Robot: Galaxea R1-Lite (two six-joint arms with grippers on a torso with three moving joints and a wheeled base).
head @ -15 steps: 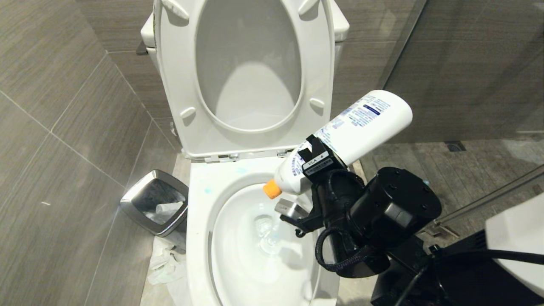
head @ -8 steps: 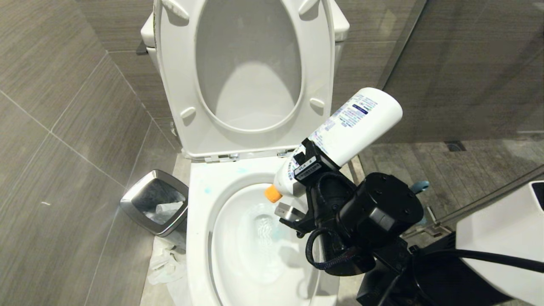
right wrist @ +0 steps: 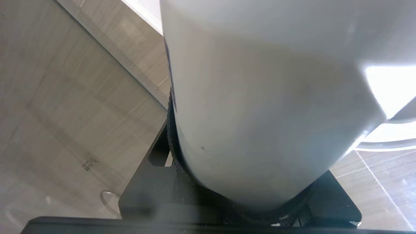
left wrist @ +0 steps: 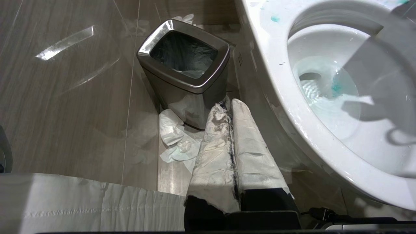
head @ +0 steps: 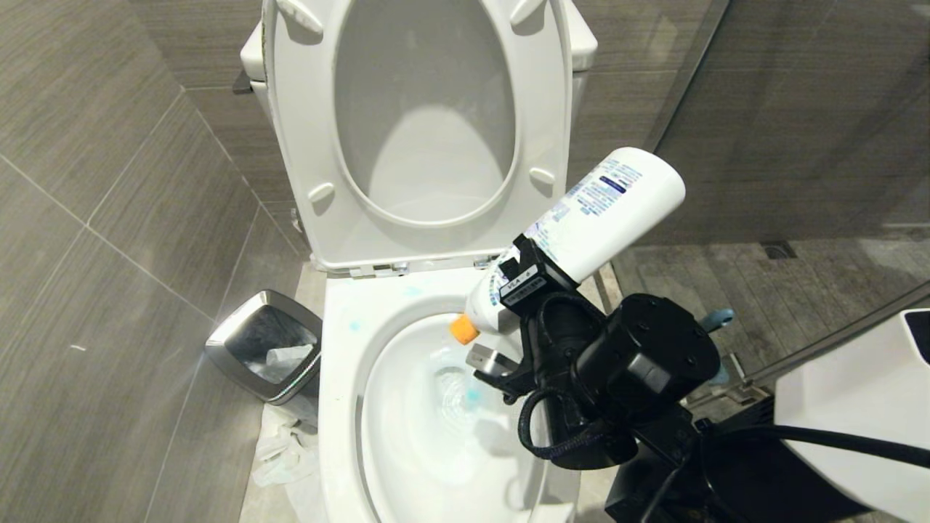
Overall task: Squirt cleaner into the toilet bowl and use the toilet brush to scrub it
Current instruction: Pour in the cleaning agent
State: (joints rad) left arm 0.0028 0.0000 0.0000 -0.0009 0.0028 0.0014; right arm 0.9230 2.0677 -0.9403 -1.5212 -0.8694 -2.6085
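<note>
In the head view we see the toilet bowl filling the lower centre of the frame, with its seat and lid raised upright behind it in the upper centre. Left of the bowl, at lower left, stands 1 waste bin, and crumpled paper lies on the floor just below it, beside the bowl's base. The cleaner hangs tilted over the bowl's right rim, at centre right, its cap lowest and above the basin, its base highest toward the upper right. The right gripper holds it from below. The toilet brush shows right of the arm, mostly hidden.
</note>
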